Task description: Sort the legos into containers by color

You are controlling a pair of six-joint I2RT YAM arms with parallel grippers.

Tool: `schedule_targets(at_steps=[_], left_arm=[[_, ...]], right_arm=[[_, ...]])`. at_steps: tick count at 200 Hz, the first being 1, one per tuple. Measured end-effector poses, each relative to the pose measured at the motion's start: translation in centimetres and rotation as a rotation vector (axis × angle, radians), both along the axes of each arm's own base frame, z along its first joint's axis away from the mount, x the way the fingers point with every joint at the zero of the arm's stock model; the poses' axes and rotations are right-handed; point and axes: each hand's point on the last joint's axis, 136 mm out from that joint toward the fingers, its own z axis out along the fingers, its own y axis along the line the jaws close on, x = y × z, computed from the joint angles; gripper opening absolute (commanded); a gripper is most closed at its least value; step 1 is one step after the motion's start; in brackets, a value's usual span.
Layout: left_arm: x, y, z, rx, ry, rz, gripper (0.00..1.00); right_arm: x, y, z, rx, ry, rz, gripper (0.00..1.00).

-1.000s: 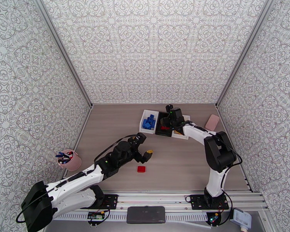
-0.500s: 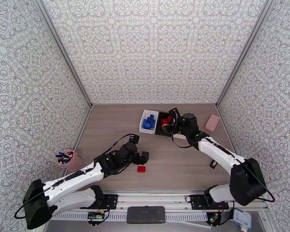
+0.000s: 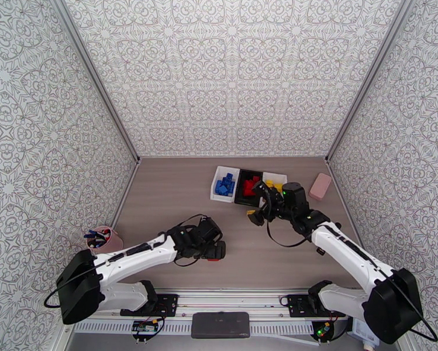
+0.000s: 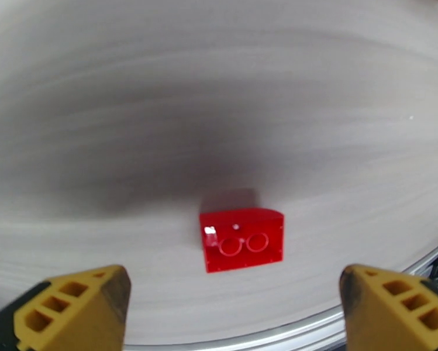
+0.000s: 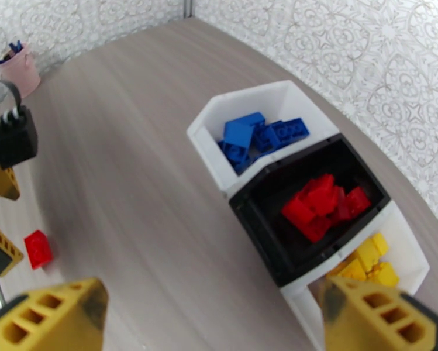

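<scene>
Just below my open left hand (image 4: 233, 305) the red brick (image 4: 242, 240) lies on the tabletop (image 4: 160, 112), hollow side showing. It should be light, stiff, slippery; I would pinch its flat side walls. My right hand (image 5: 213, 317) is open near the bins (image 5: 210, 127)

Noted a pink cup (image 3: 104, 242) of pens, some blue, standing upright at the left edge of the wood-grain table (image 3: 172, 194), close by the left wall. Spotted a pink rectangular block (image 3: 320, 186) lying flat near the far right corner. Saw patterned grey-white walls (image 3: 230, 77) on three sides, and a flat black box (image 3: 220, 324) on the near rail (image 3: 265, 314).
</scene>
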Motion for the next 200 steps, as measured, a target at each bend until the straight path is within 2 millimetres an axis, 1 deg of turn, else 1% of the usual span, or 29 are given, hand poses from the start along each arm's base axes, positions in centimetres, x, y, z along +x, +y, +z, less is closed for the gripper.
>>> schedule_targets(at_steps=[62, 89, 138, 156, 175, 200], left_arm=[[-0.8, -0.7, -3.1, 0.077, 0.131, -0.009, 0.86], [-0.9, -1.0, -4.1, 0.102, 0.163, -0.012, 0.80], [-0.7, -1.4, -5.1, 0.128, 0.185, -0.027, 0.70], [-0.7, -1.5, -5.4, 0.137, 0.191, -0.030, 0.66], [-0.8, -1.4, -5.7, 0.148, 0.197, -0.032, 0.58], [-0.7, -1.4, -5.7, 0.149, 0.196, -0.030, 0.52]], right_arm=[[-1.1, 0.5, -0.5, 0.021, 0.027, 0.046, 1.00], [-1.4, 0.6, -0.2, 0.029, 0.028, 0.058, 0.99], [-2.0, 0.6, -0.4, 0.030, 0.049, 0.071, 1.00], [-2.2, 0.6, -0.4, 0.030, 0.055, 0.075, 1.00], [-2.4, 0.6, -0.4, 0.032, 0.057, 0.079, 0.99], [-2.5, 0.6, -0.4, 0.030, 0.061, 0.079, 1.00]])
